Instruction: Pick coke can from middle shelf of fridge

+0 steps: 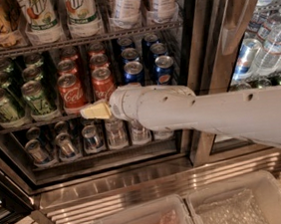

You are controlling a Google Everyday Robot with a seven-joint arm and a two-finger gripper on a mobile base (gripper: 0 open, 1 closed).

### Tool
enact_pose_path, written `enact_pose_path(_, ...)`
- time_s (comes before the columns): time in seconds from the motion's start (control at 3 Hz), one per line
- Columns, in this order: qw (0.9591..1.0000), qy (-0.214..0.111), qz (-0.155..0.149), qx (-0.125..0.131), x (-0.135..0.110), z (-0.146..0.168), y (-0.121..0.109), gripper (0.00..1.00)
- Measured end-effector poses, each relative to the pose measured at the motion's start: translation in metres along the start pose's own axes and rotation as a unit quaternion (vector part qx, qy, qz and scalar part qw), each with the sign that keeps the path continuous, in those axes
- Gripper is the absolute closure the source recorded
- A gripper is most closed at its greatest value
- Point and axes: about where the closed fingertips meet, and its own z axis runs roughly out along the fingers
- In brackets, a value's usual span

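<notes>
The fridge (138, 182) stands open before me, with a steel frame and wire shelves. The middle shelf (36, 122) holds lanes of green cans, red coke cans and blue Pepsi cans. The front coke can (71, 93) stands in the left red lane, with a second red can (103, 83) beside it. My gripper (94, 111) reaches in from the right on a white arm. Its cream tip sits at the shelf's front edge, just below and in front of the two red cans.
Green cans (38, 98) stand left of the red ones, blue Pepsi cans (133, 70) right. Tall 7UP and other drinks (40, 17) fill the shelf above, silver cans (66, 144) the shelf below. A second cooler door (264, 46) is at right. Two clear plastic bins (191, 213) sit below.
</notes>
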Motion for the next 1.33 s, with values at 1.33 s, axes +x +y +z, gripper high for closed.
enact_pose_path(1.33, 0.9976, -0.031, -0.054, 0.028, -0.044, 0.02, -0.017, 0.16)
